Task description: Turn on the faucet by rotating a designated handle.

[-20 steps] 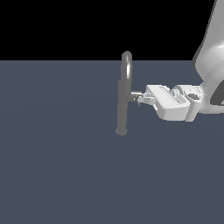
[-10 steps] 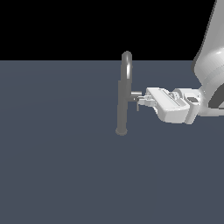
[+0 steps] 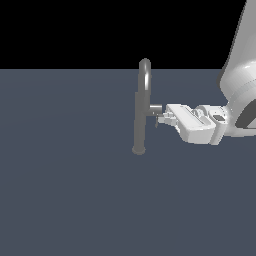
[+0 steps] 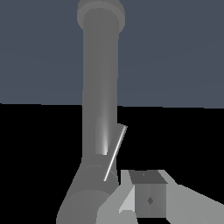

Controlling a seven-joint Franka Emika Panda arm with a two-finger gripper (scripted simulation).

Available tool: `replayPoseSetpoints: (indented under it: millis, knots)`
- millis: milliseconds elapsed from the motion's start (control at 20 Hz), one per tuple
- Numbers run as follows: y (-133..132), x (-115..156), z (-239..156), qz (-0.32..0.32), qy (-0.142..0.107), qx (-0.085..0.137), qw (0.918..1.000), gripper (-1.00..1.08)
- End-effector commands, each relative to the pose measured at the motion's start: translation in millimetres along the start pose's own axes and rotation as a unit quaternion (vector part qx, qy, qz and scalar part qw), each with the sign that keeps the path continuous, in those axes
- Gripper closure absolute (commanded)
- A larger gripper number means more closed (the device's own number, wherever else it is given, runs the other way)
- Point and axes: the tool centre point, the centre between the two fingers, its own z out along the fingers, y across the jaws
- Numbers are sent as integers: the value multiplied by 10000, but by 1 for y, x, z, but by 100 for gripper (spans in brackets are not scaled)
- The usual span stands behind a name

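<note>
The faucet (image 3: 140,115) is a slim grey column with an arched spout, standing upright on the flat floor. The handle (image 3: 155,108) is a short stub sticking out of the column's middle toward the exterior view's right, with a thin lever rod (image 3: 156,121) hanging at its end. My gripper (image 3: 162,119) comes in level from the right, fingers together, its tip right against the lever rod just below the stub. In the wrist view the column (image 4: 100,78) fills the middle, the bright lever rod (image 4: 114,153) slants across the stub (image 4: 105,135), and one fingertip (image 4: 148,199) sits right beside the rod.
The white arm (image 3: 240,85) rises at the exterior view's right edge. The faucet's small round base (image 3: 138,150) rests on the flat grey-blue floor (image 3: 65,190).
The gripper's tip has dropped slightly beside the handle and the hand has edged a little toward the column. The faucet column has not moved.
</note>
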Motion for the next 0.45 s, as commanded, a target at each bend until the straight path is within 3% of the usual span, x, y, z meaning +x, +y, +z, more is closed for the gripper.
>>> replayPoseSetpoints:
  millis: [0, 400]
  knots:
    - [-20, 18, 4, -2, 122, 115, 9999, 108]
    - [-35, 41, 3, 104, 203, 209, 9995, 108]
